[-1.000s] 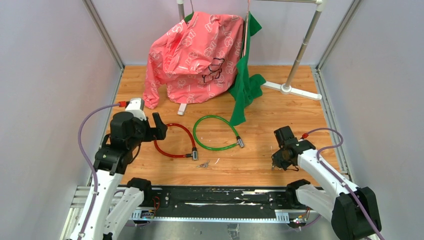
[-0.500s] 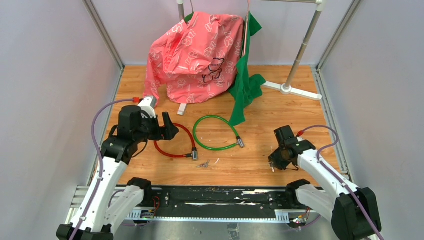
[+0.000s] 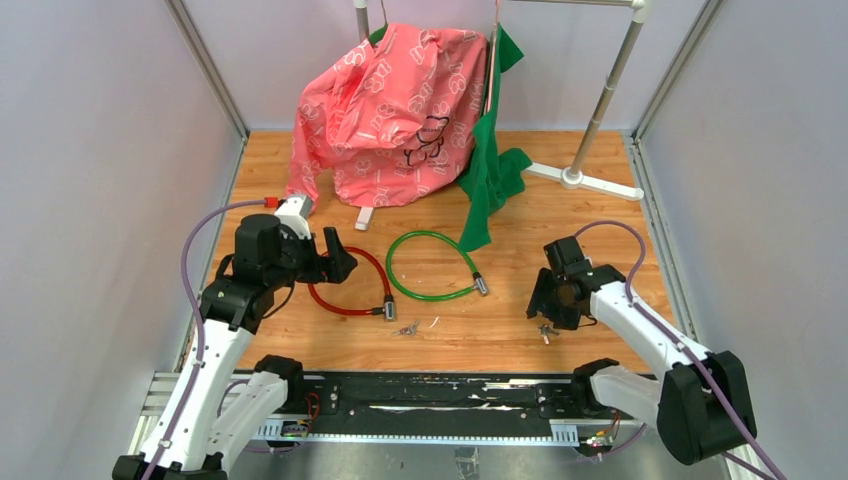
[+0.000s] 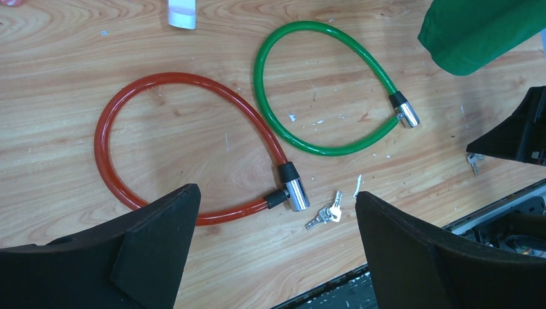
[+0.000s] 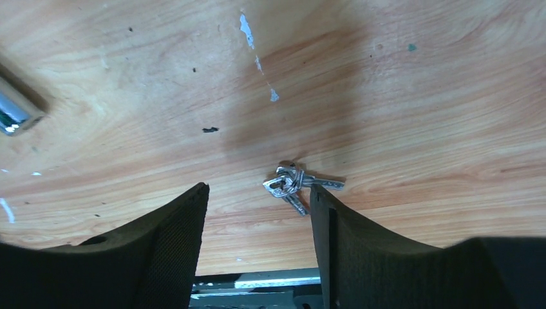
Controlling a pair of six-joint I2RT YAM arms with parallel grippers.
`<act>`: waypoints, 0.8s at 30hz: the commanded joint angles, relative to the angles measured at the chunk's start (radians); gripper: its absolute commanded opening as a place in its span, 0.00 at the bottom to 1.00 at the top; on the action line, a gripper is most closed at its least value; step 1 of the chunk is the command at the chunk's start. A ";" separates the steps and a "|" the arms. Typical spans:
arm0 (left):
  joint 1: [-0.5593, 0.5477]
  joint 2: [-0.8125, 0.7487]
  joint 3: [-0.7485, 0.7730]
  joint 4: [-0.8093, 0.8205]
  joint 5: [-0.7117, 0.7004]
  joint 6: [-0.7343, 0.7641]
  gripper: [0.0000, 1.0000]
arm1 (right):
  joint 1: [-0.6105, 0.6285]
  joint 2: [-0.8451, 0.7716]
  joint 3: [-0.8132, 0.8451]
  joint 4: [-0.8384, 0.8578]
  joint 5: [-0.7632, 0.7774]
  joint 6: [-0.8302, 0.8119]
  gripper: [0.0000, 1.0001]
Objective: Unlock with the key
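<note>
Hovering low over a small key bunch (image 5: 293,185), the right claw (image 5: 259,188) has its fingers partly spread and holds nothing. The keys lie flat on the tabletop (image 3: 600,230), just past the gap between the fingers. The left claw (image 4: 274,193) hangs spread wide and empty above the red cable lock (image 4: 174,78), whose steel barrel (image 4: 295,192) points toward the near edge. A second pair of keys (image 4: 325,215) lies just beside that barrel. The green cable lock (image 4: 257,71) curls to the right of the red one, its loop nearly touching it.

The step in hand looks like picking up a key; no lock has a key in it yet. The next move probably calls for lowering the right claw squarely over the bunch and pinching thin metal off flat wood, which may slip. Which lock this bunch fits cannot be told.

The bunch sits close to the near edge, with the black rail (image 3: 430,390) just beyond, so there is little room on that side. Bare wood lies open to the left toward the locks. The green cloth (image 3: 490,180) and pink garment (image 3: 390,100) hang side by side at the far side.
</note>
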State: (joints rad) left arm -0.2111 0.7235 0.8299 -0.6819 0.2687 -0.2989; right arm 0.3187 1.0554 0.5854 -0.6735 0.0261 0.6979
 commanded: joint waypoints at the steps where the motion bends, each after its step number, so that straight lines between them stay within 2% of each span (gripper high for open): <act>1: -0.005 -0.008 -0.012 0.011 0.005 0.013 0.95 | 0.012 0.052 0.017 -0.026 -0.011 -0.113 0.61; 7: -0.005 -0.008 -0.013 0.012 0.002 0.011 0.95 | 0.052 0.101 0.011 -0.007 -0.028 -0.102 0.52; 11: -0.005 -0.007 -0.014 0.012 0.001 0.011 0.95 | 0.076 0.134 0.014 0.007 0.026 -0.097 0.45; 20: -0.005 -0.010 -0.013 0.012 0.001 0.011 0.95 | 0.122 0.191 0.026 0.005 0.110 -0.090 0.44; 24: -0.006 -0.009 -0.014 0.012 0.000 0.012 0.95 | 0.134 0.205 0.008 0.019 0.126 -0.077 0.39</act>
State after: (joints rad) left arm -0.2111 0.7235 0.8242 -0.6819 0.2665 -0.2989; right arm 0.4320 1.2339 0.6128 -0.6743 0.0978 0.6094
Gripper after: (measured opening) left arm 0.953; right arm 0.418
